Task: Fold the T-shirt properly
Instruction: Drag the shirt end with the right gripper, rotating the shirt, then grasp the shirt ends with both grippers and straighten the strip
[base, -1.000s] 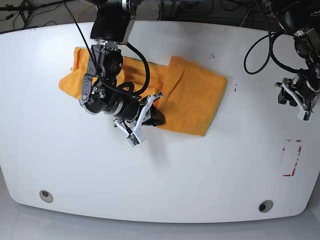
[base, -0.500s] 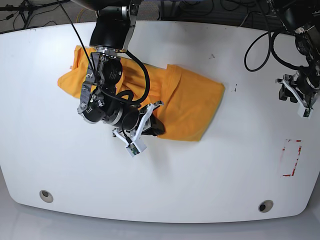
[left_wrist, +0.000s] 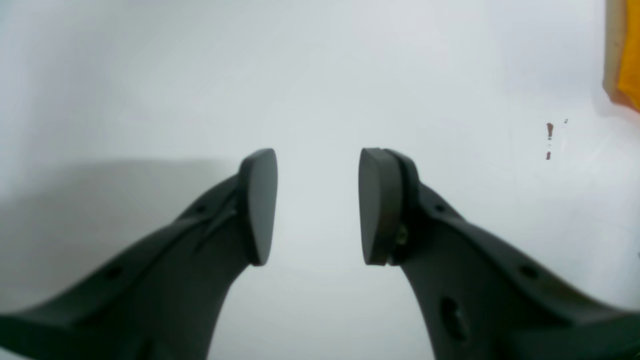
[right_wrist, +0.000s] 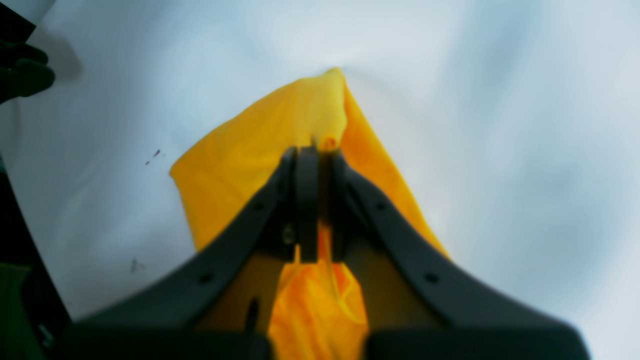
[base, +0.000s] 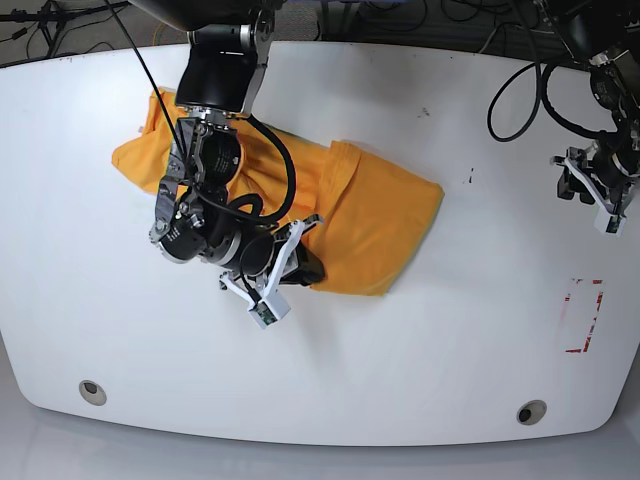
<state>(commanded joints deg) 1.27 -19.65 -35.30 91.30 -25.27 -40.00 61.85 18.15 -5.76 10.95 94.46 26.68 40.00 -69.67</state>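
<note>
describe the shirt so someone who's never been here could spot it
On the big white table, the T-shirt lies bunched under the black arm at the base view's left. It is orange-yellow cloth, the only thing that color beside two black-and-white arms.

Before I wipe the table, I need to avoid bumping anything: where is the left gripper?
In the base view, the left gripper is at the right edge, above the red-marked rectangle.
</note>
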